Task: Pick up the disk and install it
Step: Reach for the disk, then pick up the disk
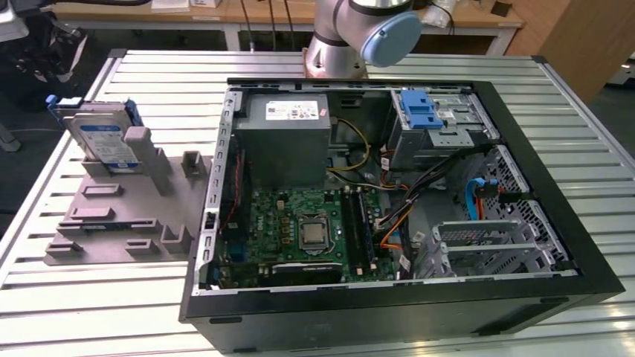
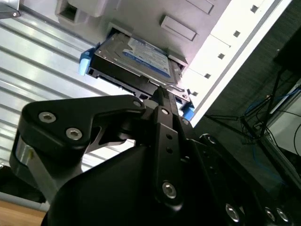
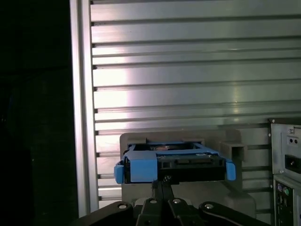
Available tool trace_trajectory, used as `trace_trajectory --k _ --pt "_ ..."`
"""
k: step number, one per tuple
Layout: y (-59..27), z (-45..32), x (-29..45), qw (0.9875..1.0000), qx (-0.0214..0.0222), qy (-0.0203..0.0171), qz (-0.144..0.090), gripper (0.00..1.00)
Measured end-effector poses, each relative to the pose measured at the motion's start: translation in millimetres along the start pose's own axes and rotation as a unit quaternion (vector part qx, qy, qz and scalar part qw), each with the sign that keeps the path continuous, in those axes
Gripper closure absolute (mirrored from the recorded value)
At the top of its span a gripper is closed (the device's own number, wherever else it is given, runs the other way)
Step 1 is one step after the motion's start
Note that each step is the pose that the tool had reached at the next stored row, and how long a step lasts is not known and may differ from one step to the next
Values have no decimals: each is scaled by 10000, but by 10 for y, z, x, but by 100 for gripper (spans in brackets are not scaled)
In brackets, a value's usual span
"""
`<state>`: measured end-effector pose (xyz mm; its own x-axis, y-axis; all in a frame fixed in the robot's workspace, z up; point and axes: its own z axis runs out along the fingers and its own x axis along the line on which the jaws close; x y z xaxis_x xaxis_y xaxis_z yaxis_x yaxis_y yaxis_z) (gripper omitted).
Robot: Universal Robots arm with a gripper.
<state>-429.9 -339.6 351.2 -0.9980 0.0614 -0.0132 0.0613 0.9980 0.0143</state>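
The disk (image 1: pixel 104 141) stands on edge in a slot of a grey fixture (image 1: pixel 109 223) on the exterior view's left, its white-and-blue label and blue carrier showing. In the second wrist view the disk (image 2: pixel 141 56) lies ahead of my gripper (image 2: pixel 162 92), and a gap separates them. In the first wrist view the disk's blue-framed edge (image 3: pixel 174 162) sits just beyond the gripper (image 3: pixel 162 181). The black fingers meet in one narrow tip, shut with nothing between them.
An open computer case (image 1: pixel 555 201) lies on the slatted metal table (image 1: pixel 100 312), with a motherboard (image 1: pixel 308 230), a grey power supply (image 1: pixel 282 141) and a drive cage with a blue latch (image 1: pixel 427 111). The arm's base (image 1: pixel 347 37) rises behind the case.
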Motion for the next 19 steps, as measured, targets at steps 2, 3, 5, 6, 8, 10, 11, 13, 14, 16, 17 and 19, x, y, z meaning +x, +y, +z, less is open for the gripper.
trace_trajectory --k 2,3,5,6,8,10,11,13,14,16,17,19 --pt "0 0 1 10000 0 0 -1 89" --pt "0 -1 6 10000 0 1 -1 89" --pt "-1 0 12 10000 0 0 0 89" --pt "-1 -1 12 10000 0 1 0 89" --pt "-1 -1 13 10000 0 0 -1 89" --pt "-1 -1 15 10000 0 0 -1 89" --pt "-1 -1 15 10000 0 0 0 89" --pt "-1 -1 15 10000 0 0 -5 89" --pt "-1 -1 16 10000 0 1 -13 89" --pt "-1 -1 16 10000 -1 1 -37 89" --pt "-1 -1 15 10000 -1 1 -53 89" --pt "-1 0 15 10000 -1 1 -87 89"
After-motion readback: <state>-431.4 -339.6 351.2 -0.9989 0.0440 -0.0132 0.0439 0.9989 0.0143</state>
